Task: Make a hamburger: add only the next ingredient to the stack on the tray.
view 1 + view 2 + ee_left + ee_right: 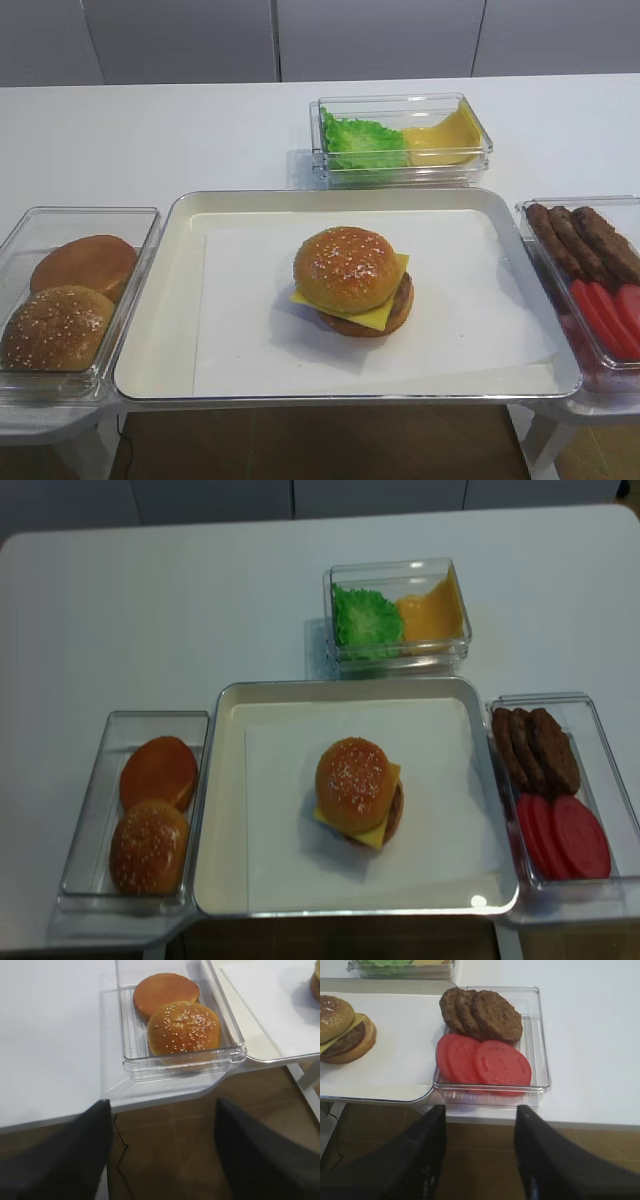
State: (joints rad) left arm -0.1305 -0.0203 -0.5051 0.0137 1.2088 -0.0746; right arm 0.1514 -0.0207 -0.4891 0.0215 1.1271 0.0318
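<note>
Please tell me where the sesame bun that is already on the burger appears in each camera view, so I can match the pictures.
Exterior high: the sesame bun sits mid-tray, on the cheese.
Realsense high: the bun is again centre, on the white paper.
Right wrist: far left edge, partly cut off.
Left wrist: only a sliver of the burger shows at the top right edge; the bun itself cannot be told.
Shared landmark: the tray.

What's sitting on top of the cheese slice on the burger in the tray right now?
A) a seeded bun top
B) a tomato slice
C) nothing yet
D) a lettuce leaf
A: a domed sesame bun top covers the yellow cheese slice, whose corners stick out beneath it, on the paper-lined tray.
</note>
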